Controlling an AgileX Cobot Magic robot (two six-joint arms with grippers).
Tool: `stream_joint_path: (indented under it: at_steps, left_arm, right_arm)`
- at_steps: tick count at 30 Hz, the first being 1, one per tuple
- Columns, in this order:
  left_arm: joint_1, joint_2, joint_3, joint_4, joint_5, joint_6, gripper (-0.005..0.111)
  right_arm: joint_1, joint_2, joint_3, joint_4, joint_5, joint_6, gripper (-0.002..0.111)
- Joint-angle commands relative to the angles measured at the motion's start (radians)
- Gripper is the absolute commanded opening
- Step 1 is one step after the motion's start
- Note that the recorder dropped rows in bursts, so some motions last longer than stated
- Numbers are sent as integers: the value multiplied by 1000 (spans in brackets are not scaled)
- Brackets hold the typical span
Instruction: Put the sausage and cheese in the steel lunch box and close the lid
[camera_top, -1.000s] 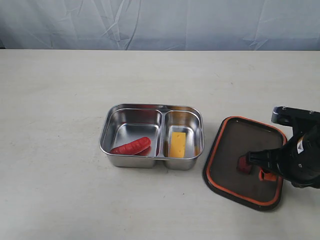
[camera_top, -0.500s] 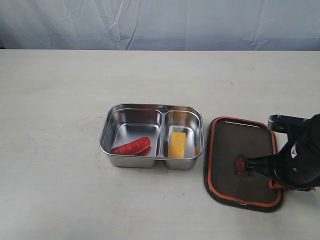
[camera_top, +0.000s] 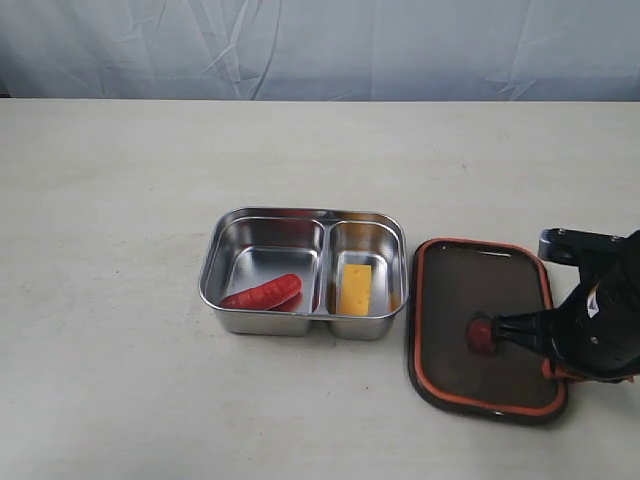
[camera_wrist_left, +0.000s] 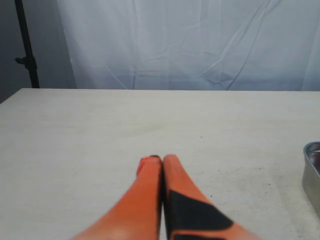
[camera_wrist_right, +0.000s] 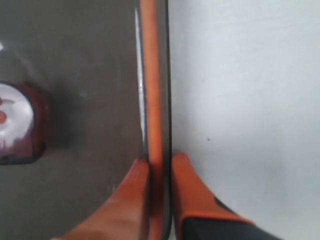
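The steel lunch box (camera_top: 215, 262) stands mid-table, with the red sausage (camera_top: 262, 292) in its larger left compartment and the yellow cheese (camera_top: 354, 288) in the smaller right one. To its right lies the dark lid (camera_top: 470, 290) with its orange rim and centre tab (camera_top: 482, 333). My right gripper (camera_top: 552, 370) is shut on the lid's right rim (camera_wrist_right: 155, 90); one orange finger (camera_wrist_right: 135, 180) sits inside the rim, the other outside. My left gripper (camera_wrist_left: 161, 159) is shut and empty above bare table, out of the exterior view.
A pale cloth backdrop (camera_top: 320, 45) hangs along the table's far edge. A dark stand pole (camera_wrist_left: 26, 45) rises at the backdrop's side in the left wrist view, where the lunch box's edge (camera_wrist_left: 311, 170) also shows.
The right gripper has closed on the lid's rim, and the lid sits a little squarer beside the lunch box. The sausage, cheese and box have not moved.
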Motion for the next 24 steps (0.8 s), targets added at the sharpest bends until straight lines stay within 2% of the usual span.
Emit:
stream_joint_path:
  at_steps: [1,11,20,22,23,24]
  left_arm:
    - [5,-4,5,3,-8,0,0]
    - [5,-4,5,6,-7,0,0]
    - [5,-4,5,20,-9,0,0]
    - [5,-4,5,35,-61,-6,0]
    - [5,-4,5,1,-83,-18,0]
    - [5,-4,5,-126,-154,-35,0]
  right_arm:
    - [-4,-85,1,-94,14,75,0]
    - [-4,-276,1,-243,86,180,0]
    - [-4,-414,1,-269,135,180,0]
    - [-4,-447,1,-269,130,178,0]
    - [-4,-455,1,-269,128,178,0]
    - [-4,-477,1,-269,121,170,0]
